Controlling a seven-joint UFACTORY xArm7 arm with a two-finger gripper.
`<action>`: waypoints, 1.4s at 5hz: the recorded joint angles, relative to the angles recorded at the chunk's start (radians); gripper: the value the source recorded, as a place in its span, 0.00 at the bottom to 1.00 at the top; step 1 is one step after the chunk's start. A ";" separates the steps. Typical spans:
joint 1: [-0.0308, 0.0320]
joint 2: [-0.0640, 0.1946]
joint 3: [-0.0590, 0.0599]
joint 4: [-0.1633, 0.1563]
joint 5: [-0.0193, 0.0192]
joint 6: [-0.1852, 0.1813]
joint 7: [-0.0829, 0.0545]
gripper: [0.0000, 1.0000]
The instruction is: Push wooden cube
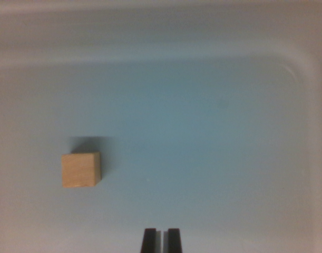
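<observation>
A small light wooden cube rests on the pale blue floor of a tray, left of the middle in the wrist view. My gripper shows at the bottom edge as two dark fingertips close together, with only a thin slit between them and nothing held. The cube lies up and to the wrist view's left of the fingertips, well apart from them.
The tray's raised pale rim runs along the top and curves down the wrist view's right side. The tray floor is bare between the cube and the rim.
</observation>
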 joint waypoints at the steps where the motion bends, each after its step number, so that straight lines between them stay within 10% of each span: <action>1: 0.0039 0.007 0.003 -0.023 -0.0002 -0.026 0.004 0.00; 7: 0.0197 0.035 0.016 -0.115 -0.0011 -0.129 0.020 0.00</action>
